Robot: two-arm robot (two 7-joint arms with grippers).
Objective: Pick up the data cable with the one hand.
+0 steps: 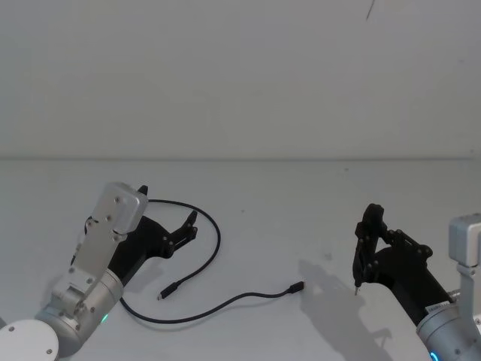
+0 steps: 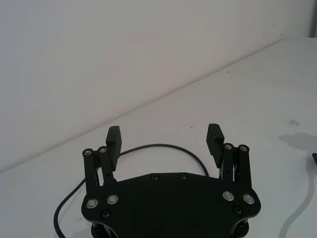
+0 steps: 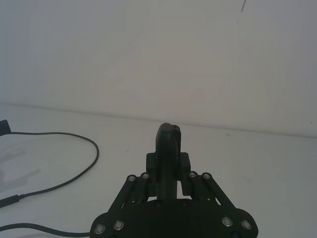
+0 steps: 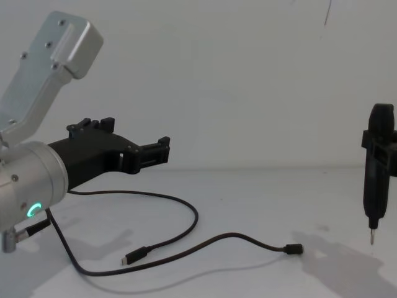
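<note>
- Closest to the lens sat the left arm's silver wrist (image 4: 31, 186), low at the near left corner of the surface (image 1: 301, 195).
- Ahead of it the left gripper (image 2: 164, 134) hung above the surface, jaws wide apart and empty.
- Flat on the surface lay the data cable (image 1: 219, 237), untouched. It looped out from beneath that gripper toward the middle, with both plugs lying free toward the near edge.
- One arc of the cord passed just below and ahead of the open jaws. In the left wrist view it ran from finger to finger — along the closing line, not across it — so the grasp probably wanted a wrist turn as well as a descent.
- Upright by the right edge stood the right gripper (image 3: 168, 131), jaws closed on a black screwdriver-like tool and well apart from the cable — clearly the farther arm.
</note>
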